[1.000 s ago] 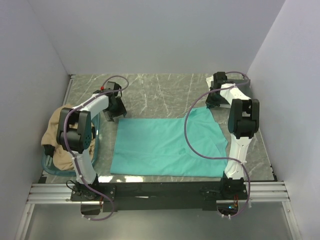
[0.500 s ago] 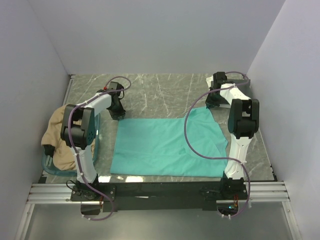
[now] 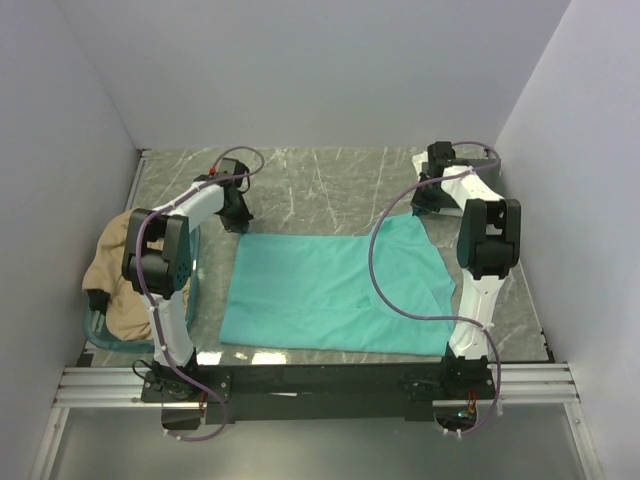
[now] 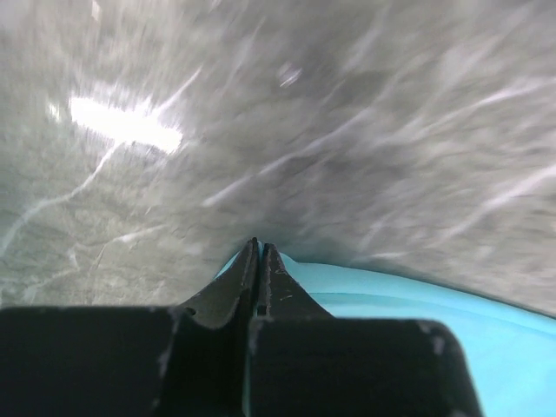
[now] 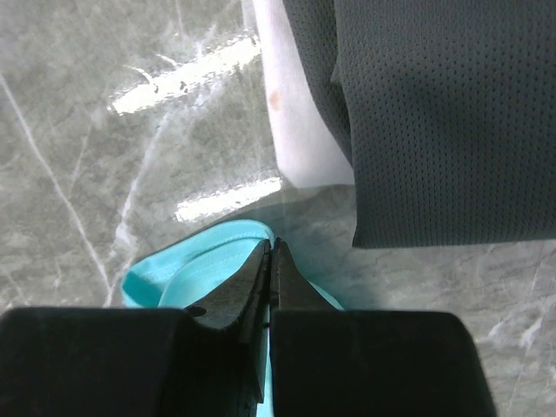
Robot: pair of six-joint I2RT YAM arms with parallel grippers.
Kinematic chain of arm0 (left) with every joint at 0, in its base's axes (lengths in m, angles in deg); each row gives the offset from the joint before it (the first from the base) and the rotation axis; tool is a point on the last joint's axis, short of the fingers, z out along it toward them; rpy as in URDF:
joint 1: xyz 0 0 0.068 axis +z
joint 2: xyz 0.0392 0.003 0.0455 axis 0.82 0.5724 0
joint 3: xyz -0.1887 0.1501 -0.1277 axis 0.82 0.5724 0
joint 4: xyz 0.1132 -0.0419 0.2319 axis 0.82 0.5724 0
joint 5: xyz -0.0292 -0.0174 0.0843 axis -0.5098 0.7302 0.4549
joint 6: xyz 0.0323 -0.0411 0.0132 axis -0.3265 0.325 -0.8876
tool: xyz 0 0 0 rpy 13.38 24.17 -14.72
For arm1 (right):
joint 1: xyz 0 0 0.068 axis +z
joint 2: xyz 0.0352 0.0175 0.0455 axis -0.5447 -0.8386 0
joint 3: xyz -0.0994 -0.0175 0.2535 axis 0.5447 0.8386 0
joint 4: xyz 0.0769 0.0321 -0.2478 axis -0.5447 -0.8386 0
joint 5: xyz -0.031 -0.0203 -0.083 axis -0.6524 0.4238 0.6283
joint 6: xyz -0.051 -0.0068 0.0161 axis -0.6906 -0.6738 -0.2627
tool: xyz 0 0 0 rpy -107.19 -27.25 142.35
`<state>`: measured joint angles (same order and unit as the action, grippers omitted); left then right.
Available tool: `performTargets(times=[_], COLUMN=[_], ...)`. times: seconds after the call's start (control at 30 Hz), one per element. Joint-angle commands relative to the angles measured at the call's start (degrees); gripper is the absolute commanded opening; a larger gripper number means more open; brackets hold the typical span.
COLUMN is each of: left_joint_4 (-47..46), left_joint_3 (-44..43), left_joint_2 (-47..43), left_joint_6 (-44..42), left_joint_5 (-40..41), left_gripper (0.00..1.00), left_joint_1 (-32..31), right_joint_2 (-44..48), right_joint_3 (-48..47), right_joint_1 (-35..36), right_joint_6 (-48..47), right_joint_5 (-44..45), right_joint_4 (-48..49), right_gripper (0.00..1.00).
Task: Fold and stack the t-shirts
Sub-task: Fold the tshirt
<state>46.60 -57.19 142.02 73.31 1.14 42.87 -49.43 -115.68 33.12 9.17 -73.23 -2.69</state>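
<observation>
Teal-green t-shirt (image 3: 330,290) flat at table (image 3: 320,185) centre. Tan t-shirt (image 3: 110,268) heaped in basket (image 3: 92,328), left. Left gripper (image 4: 259,254), fingers pressed together, pinches far-left corner. Right gripper (image 5: 271,252) likewise pinches far-right edge. Beyond: dark grey t-shirt (image 5: 434,113) atop white t-shirt (image 5: 300,130).

A grey, marble-veined worktop (image 3: 330,185) (bright glare streaking its surface) sits boxed in by plain pale walls (image 3: 300,70).

Count: 4 t-shirts total – 1 teal-green shirt (image 3: 330,295), 1 tan shirt (image 3: 112,272), 1 dark grey shirt (image 5: 434,113), 1 white shirt (image 5: 300,122) – plus 1 teal plastic basket (image 3: 92,326), 2 arms, 2 grippers: left gripper (image 4: 259,247), right gripper (image 5: 271,247).
</observation>
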Motion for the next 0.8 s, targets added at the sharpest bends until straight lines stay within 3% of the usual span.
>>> performTargets(times=[0.0,0.53,0.77], left_joint_4=[-1.2,0.9,-2.6], left_joint_3=[-6.0,-28.4,-26.1], left_joint_2=[-0.5,13.5,10.2], left_joint_6=[-1.8,-4.1,-6.2], left_joint_5=[-0.9,-8.6,-9.7], left_gripper=[0.01,0.01,0.01], left_joint_1=[-0.2,2.3,3.6], right_joint_2=[4.7,-4.7,0.7], right_joint_3=[-3.4,-28.4,-22.6], right_joint_1=[0.1,-2.1,-2.0], right_joint_6=[0.5,0.6,1.7], right_joint_5=[-0.6,-0.6,-3.1], right_joint_4=[-1.0,-10.6,-7.8], right_gripper=[0.0,0.0,0.0])
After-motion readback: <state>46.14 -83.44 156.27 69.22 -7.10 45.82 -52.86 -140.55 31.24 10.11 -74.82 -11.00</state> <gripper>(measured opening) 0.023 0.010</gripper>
